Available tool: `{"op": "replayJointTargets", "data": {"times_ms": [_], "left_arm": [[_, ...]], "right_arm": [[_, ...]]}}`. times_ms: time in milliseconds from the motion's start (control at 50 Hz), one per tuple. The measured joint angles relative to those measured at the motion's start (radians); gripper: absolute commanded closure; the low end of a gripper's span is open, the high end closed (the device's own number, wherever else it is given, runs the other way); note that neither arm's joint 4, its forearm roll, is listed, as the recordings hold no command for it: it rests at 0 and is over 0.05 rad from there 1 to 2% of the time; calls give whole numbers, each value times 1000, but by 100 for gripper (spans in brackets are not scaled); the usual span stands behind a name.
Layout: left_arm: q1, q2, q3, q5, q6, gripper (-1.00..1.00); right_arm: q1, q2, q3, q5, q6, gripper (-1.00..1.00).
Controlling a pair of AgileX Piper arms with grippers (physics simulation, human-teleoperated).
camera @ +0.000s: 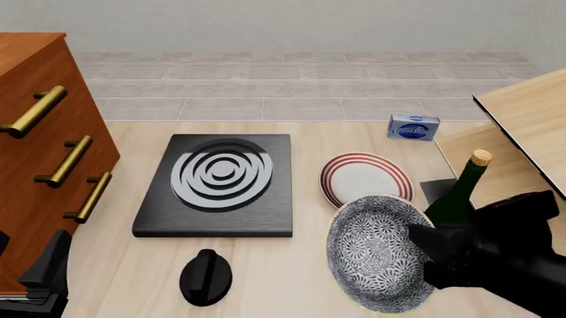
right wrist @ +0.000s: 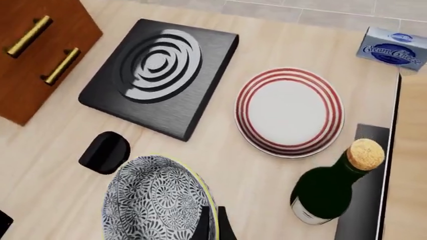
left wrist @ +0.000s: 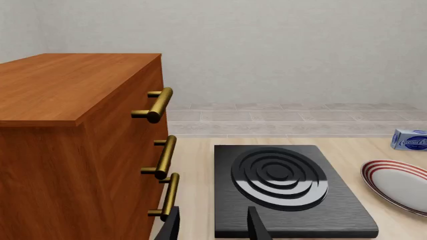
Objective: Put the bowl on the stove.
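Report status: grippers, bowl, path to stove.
Right gripper shut on bowl, lifted. Left gripper open, idle. Stove bare; plate beside path.

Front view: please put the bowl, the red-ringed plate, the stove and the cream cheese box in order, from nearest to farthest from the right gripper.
1. Bowl: held at its right rim by the right gripper.
2. Red-ringed plate: just behind the bowl.
3. Stove: far to the left.
4. Cream cheese box: at the back.

Stove and box are close; the box looks slightly farther.

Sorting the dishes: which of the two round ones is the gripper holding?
The blue-grey floral bowl, tilted and pinched at its rim by the right gripper. The red-ringed plate lies flat, untouched.
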Motion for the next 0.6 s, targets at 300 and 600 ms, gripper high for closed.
{"op": "replayJointTargets", "data": {"times_ms": [300, 600], "left_arm": [[0, 0, 0, 0, 0, -100], [0, 0, 0, 0, 0, -100]], "right_arm": [[82, 146, -125, -62, 23, 100], [127, 275, -263, -66, 19, 100]]}}
